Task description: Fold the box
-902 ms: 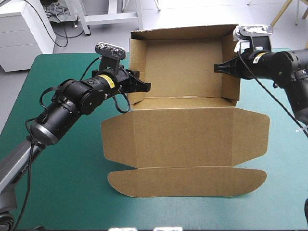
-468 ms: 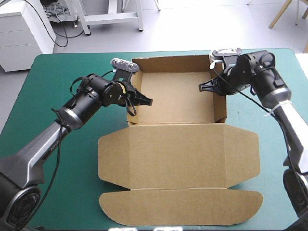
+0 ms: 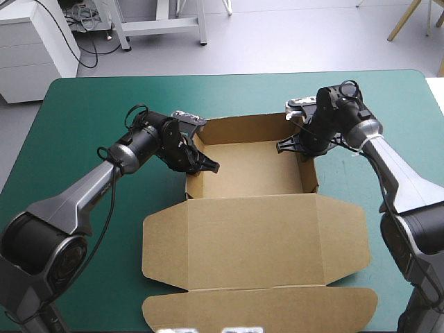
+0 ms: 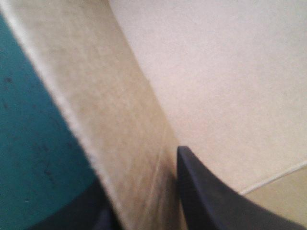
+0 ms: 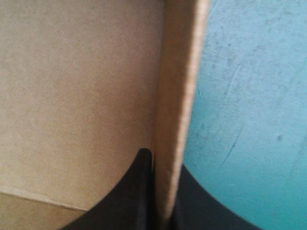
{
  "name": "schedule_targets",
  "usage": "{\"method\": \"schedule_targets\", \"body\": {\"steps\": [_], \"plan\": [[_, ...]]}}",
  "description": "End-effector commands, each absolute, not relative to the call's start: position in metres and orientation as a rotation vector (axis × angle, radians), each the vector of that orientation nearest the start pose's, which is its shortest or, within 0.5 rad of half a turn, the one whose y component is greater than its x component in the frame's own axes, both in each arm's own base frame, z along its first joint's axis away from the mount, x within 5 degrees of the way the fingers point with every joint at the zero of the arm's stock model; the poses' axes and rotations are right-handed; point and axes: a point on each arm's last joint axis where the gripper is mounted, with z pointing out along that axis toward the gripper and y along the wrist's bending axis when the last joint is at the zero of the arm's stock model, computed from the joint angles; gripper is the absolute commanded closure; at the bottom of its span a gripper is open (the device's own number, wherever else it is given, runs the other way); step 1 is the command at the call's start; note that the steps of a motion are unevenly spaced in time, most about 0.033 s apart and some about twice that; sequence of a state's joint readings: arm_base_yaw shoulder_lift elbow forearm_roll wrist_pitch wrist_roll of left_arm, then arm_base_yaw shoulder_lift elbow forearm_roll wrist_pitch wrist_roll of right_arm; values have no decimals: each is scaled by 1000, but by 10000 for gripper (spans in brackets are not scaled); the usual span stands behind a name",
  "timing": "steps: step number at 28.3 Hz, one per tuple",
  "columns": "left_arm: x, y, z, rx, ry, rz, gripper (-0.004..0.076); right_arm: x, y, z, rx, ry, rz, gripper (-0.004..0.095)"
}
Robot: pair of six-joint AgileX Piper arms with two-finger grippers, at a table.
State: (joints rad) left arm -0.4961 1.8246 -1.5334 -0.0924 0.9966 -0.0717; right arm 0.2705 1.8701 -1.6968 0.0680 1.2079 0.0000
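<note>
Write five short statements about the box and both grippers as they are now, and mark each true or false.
1. The left gripper has its jaws shut on the left wall of the box. True.
2. The right gripper grips the lid. False: it is shut on the right wall.
3. The lid lies flat on the teal-green cover, on the near side. True.
4. The box is one flat sheet. False: its back and side walls stand raised.
5. A T-shirt lies in the box. False: the tray holds nothing.
</note>
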Motion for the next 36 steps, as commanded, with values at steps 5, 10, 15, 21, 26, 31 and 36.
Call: {"method": "schedule_targets", "body": {"steps": [5, 10, 15, 21, 26, 31, 36], "plan": [[343, -188, 303, 559, 2630, -342, 122, 373, 124, 318, -433, 2767, 300, 372], [342, -188, 304, 558, 2635, -348, 122, 372, 124, 320, -414, 2767, 303, 3], [334, -185, 318, 556, 2612, -363, 122, 364, 121, 336, -425, 2720, 295, 29], [309, -169, 366, 554, 2480, -349, 123, 336, 109, 383, -452, 2584, 239, 47], [272, -144, 428, 522, 2234, -322, 178, 300, 97, 431, -438, 2415, 226, 53], [214, -107, 473, 523, 2135, -227, 467, 258, 85, 471, -422, 2279, 236, 54], [180, -77, 482, 519, 2163, -65, 730, 249, 80, 479, -417, 2241, 218, 54]]}}
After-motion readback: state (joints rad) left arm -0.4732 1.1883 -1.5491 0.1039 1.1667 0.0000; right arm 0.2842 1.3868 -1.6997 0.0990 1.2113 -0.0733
